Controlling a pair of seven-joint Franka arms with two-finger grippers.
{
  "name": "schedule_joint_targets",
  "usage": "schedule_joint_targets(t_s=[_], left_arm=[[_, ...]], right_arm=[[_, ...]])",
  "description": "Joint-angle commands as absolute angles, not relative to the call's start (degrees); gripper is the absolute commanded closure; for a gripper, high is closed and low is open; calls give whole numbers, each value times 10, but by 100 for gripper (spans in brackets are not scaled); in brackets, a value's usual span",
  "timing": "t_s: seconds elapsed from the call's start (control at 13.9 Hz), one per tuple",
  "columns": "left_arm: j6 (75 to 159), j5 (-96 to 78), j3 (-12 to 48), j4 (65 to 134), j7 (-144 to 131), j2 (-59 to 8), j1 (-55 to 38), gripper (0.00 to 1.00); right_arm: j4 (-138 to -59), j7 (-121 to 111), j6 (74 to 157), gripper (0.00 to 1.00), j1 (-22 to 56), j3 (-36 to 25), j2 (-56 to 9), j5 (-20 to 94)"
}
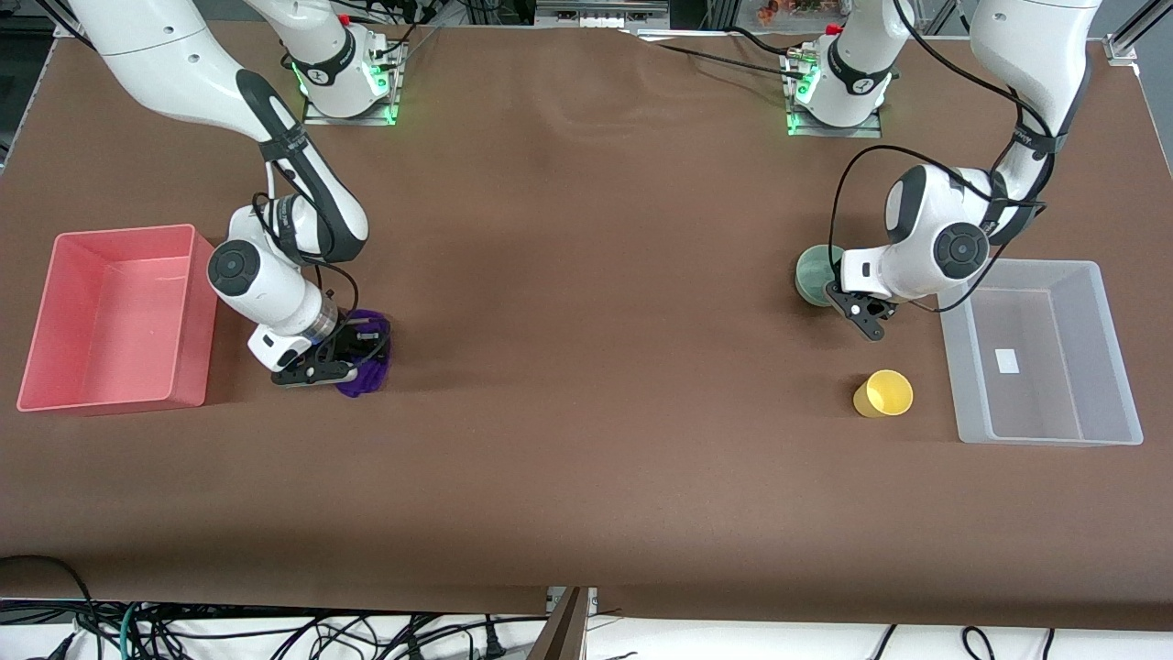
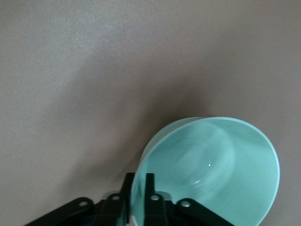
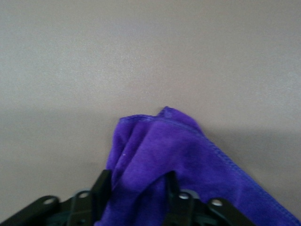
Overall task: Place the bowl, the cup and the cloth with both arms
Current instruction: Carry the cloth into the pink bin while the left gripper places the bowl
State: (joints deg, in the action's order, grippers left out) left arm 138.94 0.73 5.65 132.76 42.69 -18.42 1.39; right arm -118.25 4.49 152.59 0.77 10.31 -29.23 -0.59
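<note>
The pale green bowl [image 1: 814, 273] is near the left arm's end of the table, tilted. My left gripper [image 1: 848, 310] is shut on its rim. In the left wrist view one finger of the left gripper [image 2: 138, 181] is inside the bowl [image 2: 211, 165] and one outside. The yellow cup [image 1: 884, 392] lies on the table nearer the front camera than the bowl, untouched. The purple cloth [image 1: 371, 367] is bunched on the table toward the right arm's end. My right gripper [image 1: 353, 353] is down on it. In the right wrist view a fold of the cloth [image 3: 178, 150] fills the gap of the right gripper [image 3: 136, 181].
A red bin [image 1: 119, 399] stands beside the cloth at the right arm's end of the table. A clear plastic bin [image 1: 1049, 431] stands beside the cup and bowl at the left arm's end. Brown table cover lies between the two groups.
</note>
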Motion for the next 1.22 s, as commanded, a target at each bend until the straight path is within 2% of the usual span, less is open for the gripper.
schedule_joint_targets(t_s=[0.0, 0.14, 0.29, 0.43, 0.65, 0.79, 0.94, 1.15], left_arm=[[1356, 18, 57, 1313, 460, -143, 19, 100], [1246, 18, 53, 1252, 463, -124, 20, 100], [1118, 18, 51, 1148, 494, -131, 42, 100], [1048, 25, 50, 1062, 527, -151, 80, 100], [1043, 112, 51, 985, 555, -183, 127, 100], [1051, 145, 51, 938, 556, -233, 169, 100], [1092, 159, 51, 907, 558, -286, 203, 100], [1195, 151, 52, 910, 593, -351, 237, 100]], right_arm=[[-1183, 6, 1524, 100, 6, 103, -269, -10], [-1146, -18, 1437, 100, -1, 98, -241, -11], [-1082, -33, 1306, 100, -4, 77, -220, -15], [-1010, -78, 1171, 100, -10, 50, -200, -15], [-898, -198, 983, 100, -18, -15, -189, -15], [-838, -287, 888, 100, -18, -71, -190, -14], [-820, -359, 854, 100, -18, -127, -189, -14], [-792, -442, 825, 100, -18, -183, -189, -18]])
